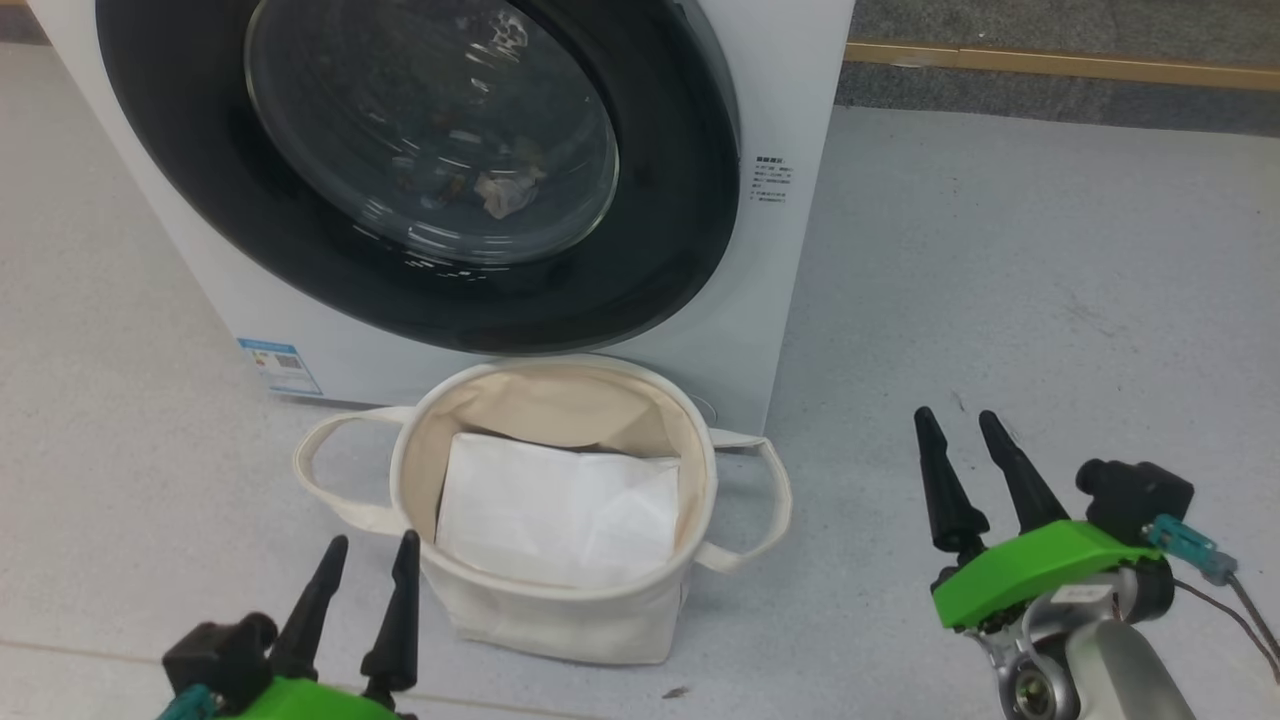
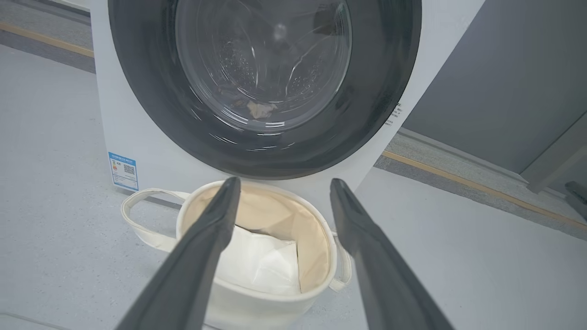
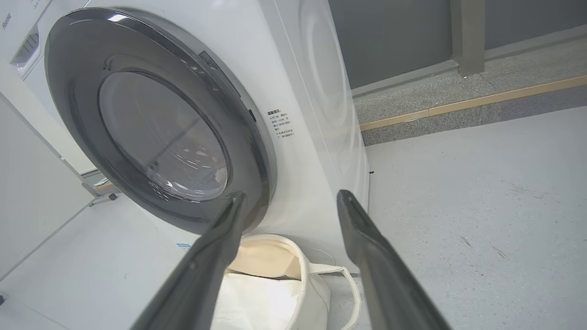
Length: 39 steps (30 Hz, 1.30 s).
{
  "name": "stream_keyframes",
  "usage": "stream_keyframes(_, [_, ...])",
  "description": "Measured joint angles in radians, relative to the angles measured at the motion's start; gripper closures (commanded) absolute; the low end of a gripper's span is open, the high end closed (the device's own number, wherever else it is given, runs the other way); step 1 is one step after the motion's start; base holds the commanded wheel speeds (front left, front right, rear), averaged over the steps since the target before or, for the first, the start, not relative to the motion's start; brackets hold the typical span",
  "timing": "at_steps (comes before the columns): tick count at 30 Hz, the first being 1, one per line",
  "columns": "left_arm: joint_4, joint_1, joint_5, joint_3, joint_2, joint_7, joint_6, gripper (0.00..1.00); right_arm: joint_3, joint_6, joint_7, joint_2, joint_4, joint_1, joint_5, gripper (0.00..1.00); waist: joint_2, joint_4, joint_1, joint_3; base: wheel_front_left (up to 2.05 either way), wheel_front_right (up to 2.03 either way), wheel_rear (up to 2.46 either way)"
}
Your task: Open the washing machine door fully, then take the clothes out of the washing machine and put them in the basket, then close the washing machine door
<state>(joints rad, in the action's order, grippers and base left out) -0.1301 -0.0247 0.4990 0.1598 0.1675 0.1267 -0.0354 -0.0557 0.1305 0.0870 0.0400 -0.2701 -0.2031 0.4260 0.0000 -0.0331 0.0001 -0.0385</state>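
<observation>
Pale grey floor (image 1: pixel 1050 280), grey wall (image 3: pixel 394 32)

Showing a small blue label (image 1: pixel 280 366) with a QR code, low on the washing machine (image 1: pixel 790 260) front; carrying dark printed text (image 1: pixel 772 180) beside the washing machine door (image 1: pixel 650 250), too small for reading.

Bright even light, glare on the washing machine door (image 1: pixel 420 150) (edges bowed)

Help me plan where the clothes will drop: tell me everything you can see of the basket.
The basket is a round cream canvas tub with soft, slightly slumped sides and two loop handles, one each side. It stands upright on the grey floor, directly before the washing machine, below its closed door. A flat white sheet lies inside. Nothing grips it; contact with the machine is unclear.
</observation>
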Motion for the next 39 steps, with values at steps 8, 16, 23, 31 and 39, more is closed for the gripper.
stream_keyframes(8, [-0.043,-0.013,-0.115,0.034,0.012,0.026,0.023,0.0,-0.011,0.0,0.022,0.001,-0.017,-0.024,-0.14,0.0,0.0,-0.002,0.0,-0.005,0.0,0.0,0.0])
stream_keyframes(16, [-0.043,-0.025,-0.205,0.064,0.018,0.051,0.046,0.0,-0.023,0.0,0.049,0.002,-0.017,-0.035,-0.233,0.0,0.0,-0.006,0.0,-0.023,0.0,0.0,0.0])
stream_keyframes(23, [-0.059,-0.038,-0.21,0.06,0.004,0.069,0.048,0.0,-0.048,0.0,0.07,0.003,-0.021,-0.059,-0.194,0.0,0.0,-0.011,0.0,-0.044,0.0,0.0,0.0])
stream_keyframes(31, [-0.081,-0.049,-0.27,0.06,0.002,0.09,0.067,0.0,-0.051,0.0,0.102,0.004,-0.039,-0.078,-0.233,0.0,0.0,-0.011,0.0,-0.06,0.0,0.0,0.0])
stream_keyframes(39, [-0.076,-0.066,-0.341,0.077,0.005,0.114,0.071,0.0,-0.061,0.0,0.13,0.005,-0.049,-0.108,-0.31,0.0,0.0,-0.01,0.0,-0.069,0.0,0.0,0.0])
